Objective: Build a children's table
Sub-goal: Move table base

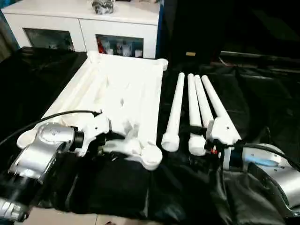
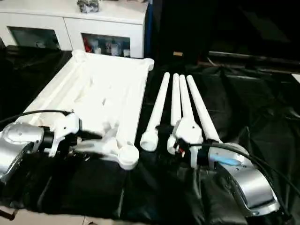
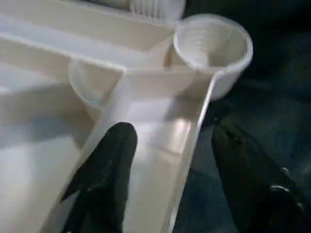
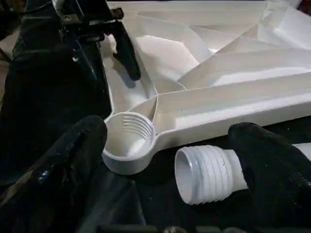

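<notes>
The white tabletop lies upside down on the black-covered surface, ribs up, with round sockets at its corners. Four white tube legs lie side by side just right of it, threaded ends toward me. My left gripper is open at the tabletop's near edge, one finger inside the rim and one outside, close to the near right corner socket. My right gripper is open and low by the legs' near ends. The leftmost leg's threaded end and that same socket lie ahead between its fingers.
A white cabinet with glass doors stands behind the tabletop. Crumpled black sheeting covers the surface on all sides. A black cable runs over my left forearm. Pale floor shows at the near edge.
</notes>
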`<state>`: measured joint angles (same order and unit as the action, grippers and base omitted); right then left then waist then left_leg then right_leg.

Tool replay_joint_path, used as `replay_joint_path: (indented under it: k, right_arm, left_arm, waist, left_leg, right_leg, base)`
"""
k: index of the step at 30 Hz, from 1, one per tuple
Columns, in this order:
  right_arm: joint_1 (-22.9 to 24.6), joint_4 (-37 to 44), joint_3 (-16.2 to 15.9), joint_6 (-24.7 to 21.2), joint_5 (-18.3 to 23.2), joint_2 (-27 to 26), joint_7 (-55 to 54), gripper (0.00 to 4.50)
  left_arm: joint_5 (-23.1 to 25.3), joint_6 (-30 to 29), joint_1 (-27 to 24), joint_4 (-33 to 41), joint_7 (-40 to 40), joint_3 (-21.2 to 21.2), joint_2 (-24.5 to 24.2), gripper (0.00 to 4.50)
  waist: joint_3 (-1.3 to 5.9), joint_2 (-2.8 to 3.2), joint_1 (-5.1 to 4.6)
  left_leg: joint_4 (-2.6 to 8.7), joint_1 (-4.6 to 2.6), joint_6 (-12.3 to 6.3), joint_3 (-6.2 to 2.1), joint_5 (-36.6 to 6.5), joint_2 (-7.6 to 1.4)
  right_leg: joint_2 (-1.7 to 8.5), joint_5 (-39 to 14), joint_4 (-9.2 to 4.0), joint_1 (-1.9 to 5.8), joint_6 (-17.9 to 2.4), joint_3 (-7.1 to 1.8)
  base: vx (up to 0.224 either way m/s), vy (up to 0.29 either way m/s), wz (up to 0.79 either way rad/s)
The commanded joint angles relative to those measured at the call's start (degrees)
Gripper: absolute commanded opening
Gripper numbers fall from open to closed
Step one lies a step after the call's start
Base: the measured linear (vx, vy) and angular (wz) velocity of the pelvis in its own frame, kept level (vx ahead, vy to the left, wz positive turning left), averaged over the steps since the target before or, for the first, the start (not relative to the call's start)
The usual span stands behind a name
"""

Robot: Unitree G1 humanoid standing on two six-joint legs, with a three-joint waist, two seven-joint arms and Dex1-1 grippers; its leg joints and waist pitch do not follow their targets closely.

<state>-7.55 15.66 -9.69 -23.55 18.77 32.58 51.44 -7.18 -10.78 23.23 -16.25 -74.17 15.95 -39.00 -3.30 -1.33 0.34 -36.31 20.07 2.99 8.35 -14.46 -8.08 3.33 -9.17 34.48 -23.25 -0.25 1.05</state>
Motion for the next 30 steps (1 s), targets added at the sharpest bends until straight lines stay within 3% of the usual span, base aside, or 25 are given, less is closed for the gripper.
replay_joint_path:
  k: [1, 3, 6, 7, 8, 13, 16, 20, 30]
  right_arm:
    - [-0.14, 1.35, -0.68, -0.54, -0.18, 0.77, 0.66, 4.50]
    - [-0.11, 1.48, -0.78, -0.69, -0.14, 0.73, 0.75, 4.50]
    - [-0.04, 1.72, -0.96, -0.95, -0.11, 0.61, 0.88, 4.50]
    - [-0.07, 1.84, -1.29, -1.10, 0.06, 0.74, 0.89, 4.50]
    - [-0.06, 1.95, -1.43, -1.17, 0.13, 0.78, 0.88, 4.50]
    - [0.12, 2.29, -1.76, -1.44, 0.16, 0.60, 0.91, 4.50]
    - [0.07, 2.28, -1.85, -1.52, 0.11, 0.48, 0.88, 4.50]
    - [-0.14, 1.89, -1.95, -1.38, -0.01, 0.28, 0.75, 4.50]
    - [-0.07, 2.02, -2.25, -1.46, -0.11, 0.04, 0.37, 4.50]
  left_arm:
    - [1.14, 1.32, 1.78, -1.29, -2.09, 1.66, -1.07, 2.49]
    - [1.48, 1.83, 2.09, -1.94, -2.37, 2.00, -1.12, 2.40]
    - [2.15, 2.85, 2.69, -3.29, -2.88, 2.31, -0.99, 2.23]
    - [2.64, 3.69, 3.48, -4.76, -3.57, 2.40, -0.60, 2.11]
    - [2.67, 3.70, 3.71, -5.11, -3.87, 2.42, -0.48, 2.03]
    - [2.43, 3.53, 4.18, -5.70, -4.82, 2.77, -0.35, 1.63]
    - [2.29, 3.34, 4.18, -5.95, -5.17, 3.05, -0.27, 1.45]
    - [2.40, 3.04, 3.78, -5.66, -4.67, 2.98, 0.30, 1.18]
    - [3.25, 3.16, 2.20, -4.97, -1.96, 2.34, 1.09, 0.44]
  waist:
    - [3.81, 1.18, 0.32]
    - [3.95, 1.24, 0.44]
    - [3.86, 1.29, 0.64]
    - [3.67, 1.35, 0.78]
    - [3.67, 1.35, 0.78]
    - [3.16, 1.63, 1.50]
    - [3.19, 1.69, 1.87]
    - [3.13, 1.67, 2.12]
    - [3.33, 1.63, 1.96]
  left_leg:
    - [5.33, 0.14, -2.57, -1.14, -3.63, -4.20]
    - [5.01, 0.03, -4.22, -0.93, -0.11, -4.06]
    - [5.02, -0.02, -5.28, -0.78, 0.54, -4.23]
    - [5.15, -0.15, -4.78, -0.67, -1.59, -4.28]
    - [5.15, -0.15, -4.78, -0.67, -1.59, -4.28]
    - [5.67, -0.75, -0.93, -0.03, -8.94, -4.85]
    - [5.69, -1.03, -0.18, 0.46, -9.44, -4.98]
    - [5.80, -0.62, 0.77, 0.46, -9.96, -4.98]
    - [5.79, -0.23, 0.19, 0.32, -7.92, -4.99]
  right_leg:
    - [4.53, -4.80, -2.55, 2.89, -15.87, -2.27]
    - [4.53, 0.27, -2.13, 3.12, -17.40, -2.14]
    - [4.71, 1.94, -2.05, 3.46, -18.72, -2.00]
    - [4.70, -1.44, -2.43, 3.41, -18.35, -2.01]
    - [4.70, -1.44, -2.43, 3.41, -18.35, -2.01]
    - [4.80, -12.52, -3.39, 2.92, -16.20, -2.06]
    - [4.68, -13.21, -3.49, 2.65, -15.51, -1.96]
    - [4.71, -15.31, -3.49, 2.90, -14.33, -1.84]
    - [4.71, -14.97, -3.43, 3.00, -13.57, -1.71]
  base:
    - [0.067, 0.004, 0.00]
    - [0.064, 0.004, 0.01]
    - [0.020, 0.000, 0.01]
    - [0.000, 0.000, 0.00]
    - [0.000, 0.000, 0.00]
    - [0.000, 0.000, 0.00]
    - [0.000, 0.000, 0.00]
    - [0.000, 0.000, 0.00]
    - [0.000, 0.000, 0.00]
